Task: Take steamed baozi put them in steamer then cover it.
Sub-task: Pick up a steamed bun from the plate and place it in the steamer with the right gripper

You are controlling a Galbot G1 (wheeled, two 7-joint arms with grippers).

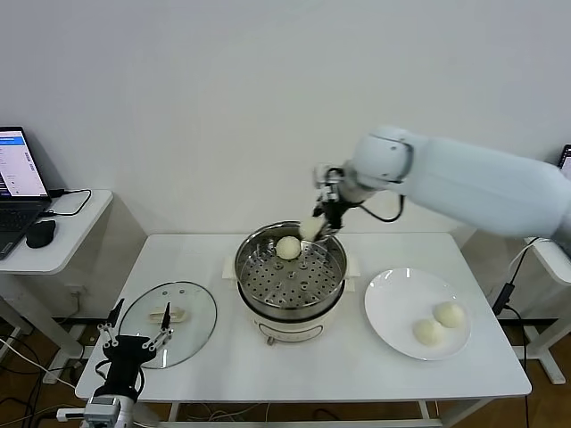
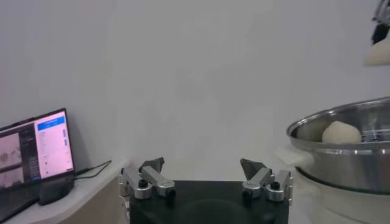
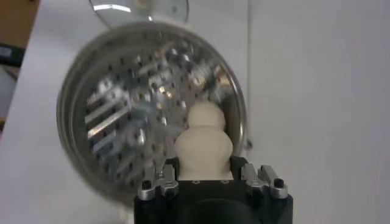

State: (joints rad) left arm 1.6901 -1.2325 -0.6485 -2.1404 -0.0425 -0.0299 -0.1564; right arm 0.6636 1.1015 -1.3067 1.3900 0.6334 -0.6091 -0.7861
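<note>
The steamer [image 1: 254, 272] stands mid-table, its perforated tray holding one baozi [image 1: 287, 248] at the far side. My right gripper [image 1: 318, 228] is shut on a second baozi [image 1: 310, 229] and holds it above the steamer's far right rim; in the right wrist view this baozi [image 3: 203, 149] sits between the fingers over the tray, with the other baozi [image 3: 206, 115] beyond. Two more baozi [image 1: 449, 314] [image 1: 428, 332] lie on the white plate [image 1: 393, 299]. The glass cover [image 1: 192, 321] lies flat left of the steamer. My left gripper [image 1: 136, 342] is open, parked at the table's front left.
A side table [image 1: 71, 232] at the far left holds a laptop [image 1: 18, 183] and a mouse [image 1: 40, 234]. The left wrist view shows the steamer's rim [image 2: 329, 131] to one side and the laptop [image 2: 36, 152] to the other. A wall is close behind the table.
</note>
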